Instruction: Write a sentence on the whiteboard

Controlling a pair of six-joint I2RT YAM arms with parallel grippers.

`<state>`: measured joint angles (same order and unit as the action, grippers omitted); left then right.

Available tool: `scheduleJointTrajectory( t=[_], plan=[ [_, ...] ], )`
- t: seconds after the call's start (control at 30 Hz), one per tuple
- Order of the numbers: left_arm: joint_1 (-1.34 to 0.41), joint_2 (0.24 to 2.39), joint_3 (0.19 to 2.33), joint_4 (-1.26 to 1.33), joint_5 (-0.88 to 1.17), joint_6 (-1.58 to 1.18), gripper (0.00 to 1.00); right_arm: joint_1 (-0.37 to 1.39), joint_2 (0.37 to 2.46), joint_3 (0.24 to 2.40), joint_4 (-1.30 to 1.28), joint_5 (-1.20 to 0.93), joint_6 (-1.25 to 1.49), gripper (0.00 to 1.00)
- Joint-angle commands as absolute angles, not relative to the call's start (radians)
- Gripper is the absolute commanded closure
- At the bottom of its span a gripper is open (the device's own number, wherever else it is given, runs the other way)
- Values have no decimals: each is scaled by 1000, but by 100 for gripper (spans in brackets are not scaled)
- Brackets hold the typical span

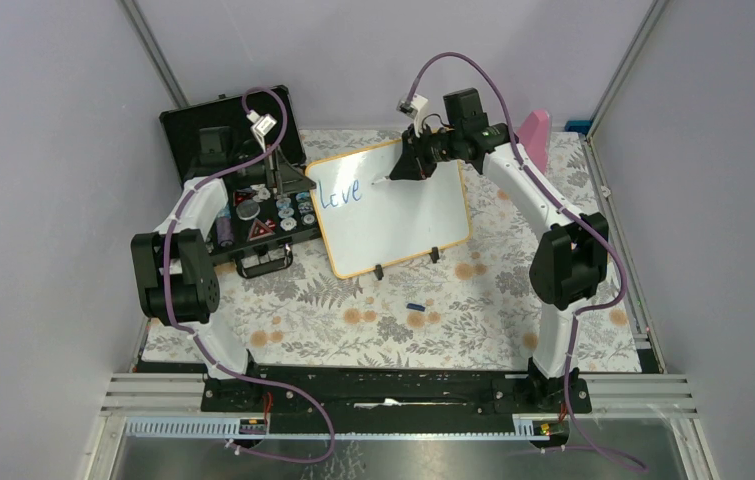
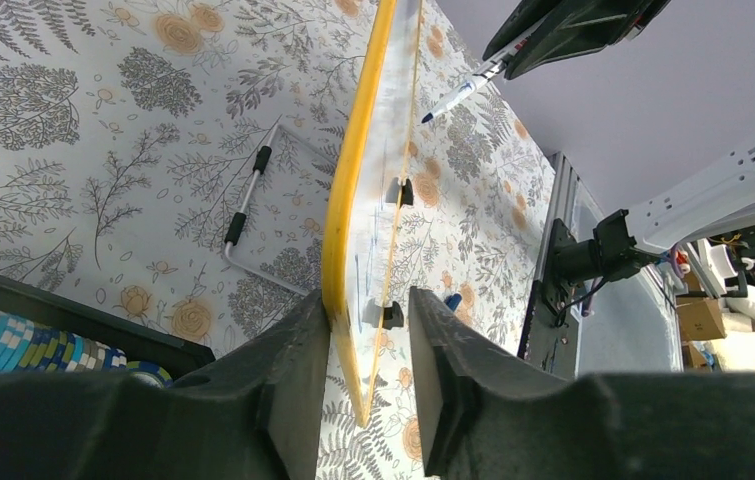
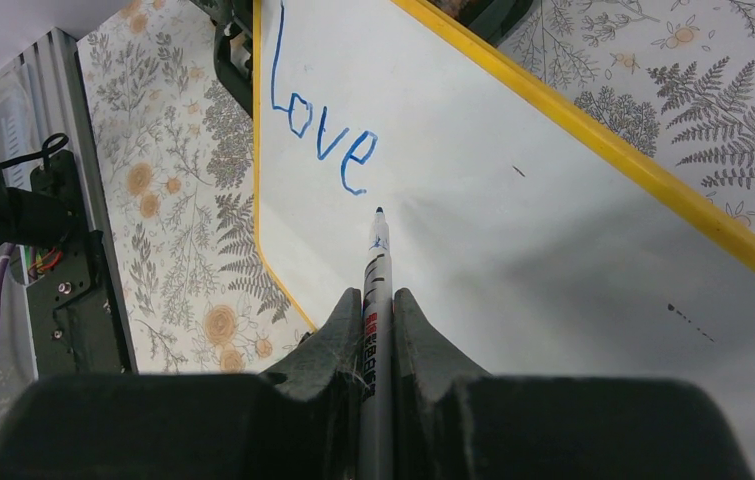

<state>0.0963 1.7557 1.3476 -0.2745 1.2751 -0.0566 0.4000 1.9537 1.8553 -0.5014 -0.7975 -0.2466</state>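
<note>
Blue strokes make up the only word so far of the sentence (image 3: 318, 130): "Love", at the far left of the whiteboard (image 1: 408, 225). The rest of its white face is bare. The board stands on the flowered table (image 1: 473, 320) at the middle, tilted on two black feet, its left edge just beside the black case (image 1: 223, 140).

The right gripper (image 1: 400, 170) is clamped on a marker (image 3: 375, 290). The marker's tip sits just right of the final "e", close to the surface. Whether it touches, I cannot tell.

The left gripper (image 2: 368, 330) straddles the board's yellow left rim. One finger lies against the rim and a sliver of gap shows on the other side, so I cannot tell whether it clamps or merely brackets the edge.

A small blue piece (image 1: 414, 306) lies on the table near of the board.

By my reckoning one word is done and every further word is left, so the task is early.
</note>
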Motion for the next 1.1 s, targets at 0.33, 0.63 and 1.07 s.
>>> scheduleJointTrajectory(
  t=[0.33, 0.63, 1.07],
  plan=[
    [86, 1756, 1377, -251, 1282, -43, 90, 417, 1965, 1879, -469, -769, -258, 100],
    [84, 1758, 1379, -250, 1275, -43, 100, 417, 1952, 1864, -469, -772, -262, 100],
    [83, 1755, 1374, -249, 1271, -37, 100, 412, 1952, 1865, -466, -750, -267, 100]
  ],
)
